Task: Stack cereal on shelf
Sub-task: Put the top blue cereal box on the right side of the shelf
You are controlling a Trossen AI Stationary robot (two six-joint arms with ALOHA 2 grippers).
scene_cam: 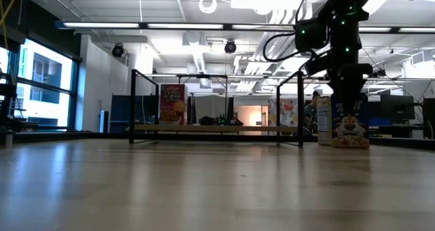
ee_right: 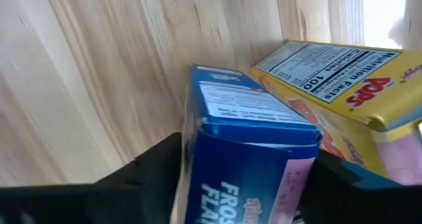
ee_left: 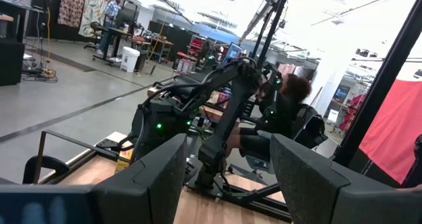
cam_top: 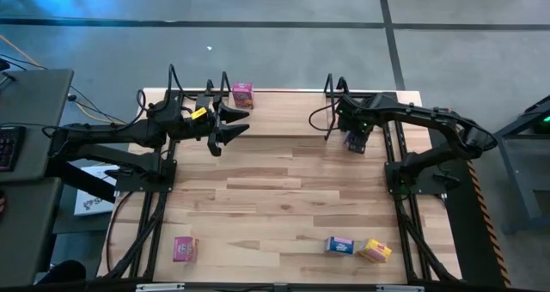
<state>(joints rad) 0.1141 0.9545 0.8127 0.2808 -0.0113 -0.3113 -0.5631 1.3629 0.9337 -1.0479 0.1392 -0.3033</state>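
The shelf (cam_top: 284,113) (scene_cam: 217,129) stands at the table's far edge, and a pink cereal box (cam_top: 242,94) (scene_cam: 172,104) stands upright on its board near the left end. My right gripper (cam_top: 355,139) (scene_cam: 346,88) (ee_right: 244,178) is just past the shelf's right end, closing on a blue cereal box (scene_cam: 353,126) (ee_right: 244,118). A yellow cereal box (ee_right: 343,79) (scene_cam: 324,120) stands right beside the blue one. My left gripper (cam_top: 228,124) (ee_left: 227,184) hovers open in front of the pink box and touches nothing. My right gripper has the blue box between its two fingers, one at each broad face near the top flap (ee_right: 254,122). The fingers come from above, pointing down. The box stays upright with its bottom edge (scene_cam: 350,145) at table level, close against the yellow box.
Three more small boxes lie near the table's near edge: pink (cam_top: 185,249) at the left, blue (cam_top: 339,245) and yellow (cam_top: 375,251) at the right. Bare planks lie between them and the shelf. A seated person (ee_left: 290,99) shows beyond the table.
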